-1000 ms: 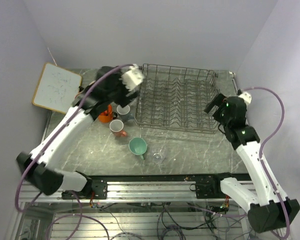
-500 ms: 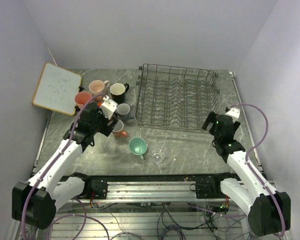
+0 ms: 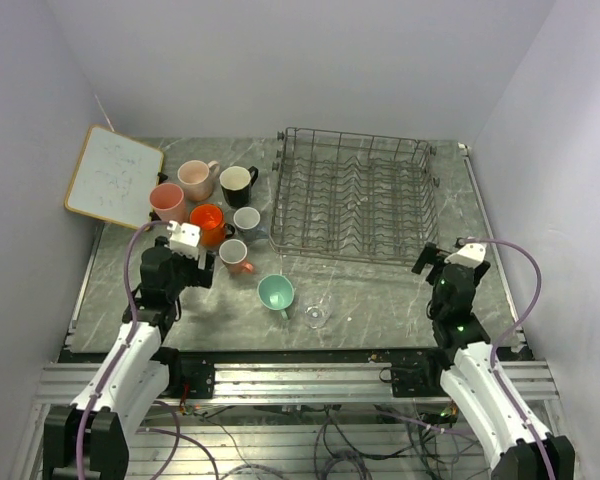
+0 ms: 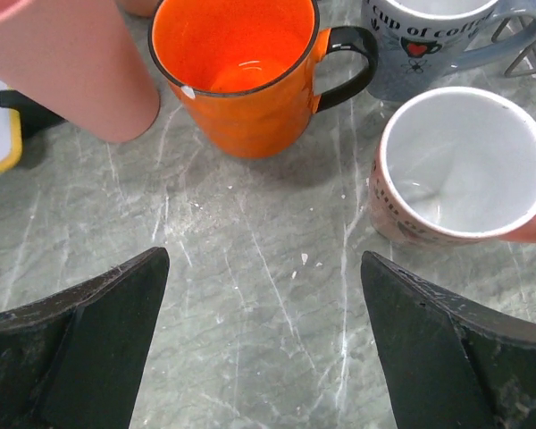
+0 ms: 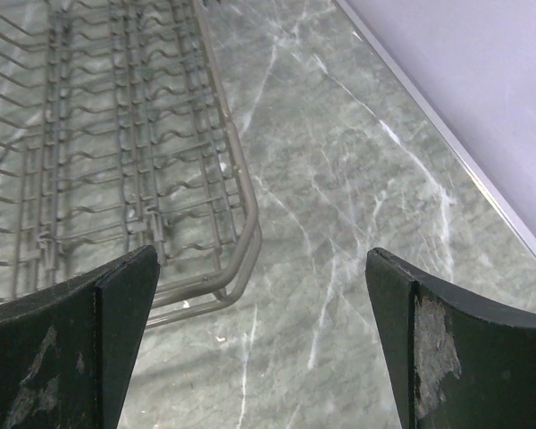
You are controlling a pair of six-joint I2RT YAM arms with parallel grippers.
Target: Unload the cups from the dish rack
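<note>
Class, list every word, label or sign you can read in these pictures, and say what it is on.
"cup of coffe", cut off, small heart beneath: on the grey-blue mug.
Dark print on the salmon mug: too skewed to read.
Faint marks on the white board: too small to read.
No other text shows.

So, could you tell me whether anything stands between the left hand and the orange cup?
Nothing visible does. The left hand is open and faces the orange cup across a bare stretch of table. The pink tumbler and the salmon cup stand off to either side.
</note>
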